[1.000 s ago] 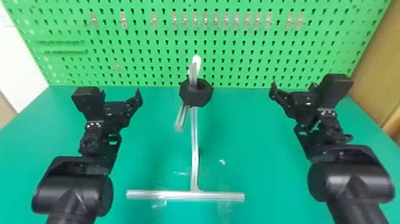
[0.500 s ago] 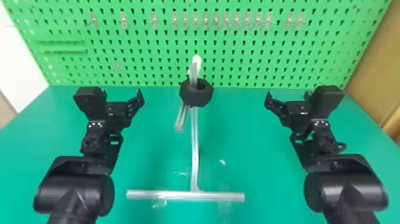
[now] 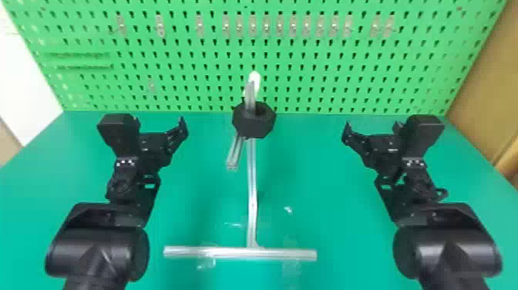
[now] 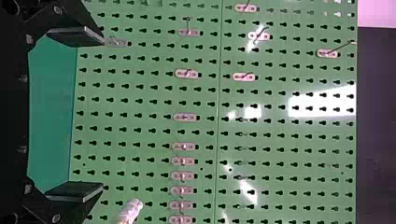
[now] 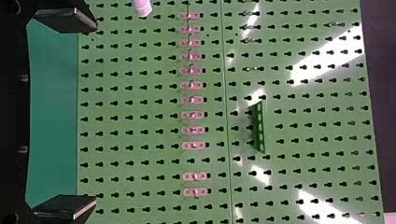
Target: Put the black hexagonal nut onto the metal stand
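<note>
In the head view the black hexagonal nut (image 3: 254,122) sits around the upright of the metal stand (image 3: 252,193), below its pale top end. My left gripper (image 3: 160,125) is off to the nut's left with its fingers apart, and my right gripper (image 3: 372,129) is off to its right, likewise spread. Neither touches nut or stand. Nothing lies between the pads of the left gripper (image 4: 74,114) in the left wrist view or of the right gripper (image 5: 65,114) in the right wrist view. The stand's tip (image 4: 130,212) appears near one left finger.
A green pegboard (image 3: 327,69) with small metal hooks rises behind the green table (image 3: 327,239). The stand's crossbar (image 3: 239,253) lies across the front between the arms, and a short angled bar (image 3: 234,152) juts out below the nut.
The right gripper has shifted left, toward the stand, and a little nearer the robot. The left gripper has moved slightly right. The nut and stand have stayed put.
</note>
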You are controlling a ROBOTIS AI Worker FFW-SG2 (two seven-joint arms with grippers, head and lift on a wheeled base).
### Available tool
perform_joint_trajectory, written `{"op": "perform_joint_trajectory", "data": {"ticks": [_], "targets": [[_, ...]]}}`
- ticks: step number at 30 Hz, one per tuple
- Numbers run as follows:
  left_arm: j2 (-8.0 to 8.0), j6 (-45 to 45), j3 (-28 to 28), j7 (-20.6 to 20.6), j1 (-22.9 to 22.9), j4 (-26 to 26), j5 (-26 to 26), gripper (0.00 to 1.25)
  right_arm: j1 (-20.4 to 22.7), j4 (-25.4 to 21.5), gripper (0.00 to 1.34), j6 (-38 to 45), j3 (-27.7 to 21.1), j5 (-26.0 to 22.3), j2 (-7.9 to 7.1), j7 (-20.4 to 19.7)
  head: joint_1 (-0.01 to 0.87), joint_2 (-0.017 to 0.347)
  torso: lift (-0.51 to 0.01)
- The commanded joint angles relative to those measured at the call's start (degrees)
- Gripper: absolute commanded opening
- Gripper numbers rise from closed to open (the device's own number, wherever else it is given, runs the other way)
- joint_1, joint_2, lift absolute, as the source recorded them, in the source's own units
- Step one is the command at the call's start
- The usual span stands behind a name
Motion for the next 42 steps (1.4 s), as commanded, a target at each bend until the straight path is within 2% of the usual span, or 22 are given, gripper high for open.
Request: {"op": "perform_joint_trajectory", "data": {"ticks": [1, 42], "targets": [[0.00, 0.00, -0.01, 0.00, 0.06, 0.07, 0.08, 1.07, -0.08, 0.04, 1.34, 0.18, 0.00, -0.07, -0.15, 0.00, 0.693, 0.081, -0.001], [0.00, -0.09, -0.19, 0.00, -0.02, 0.25, -0.18, 1.07, -0.17, 0.21, 1.34, 1.41, 0.26, -1.65, -0.23, 0.00, 0.693, 0.081, -0.001]]}}
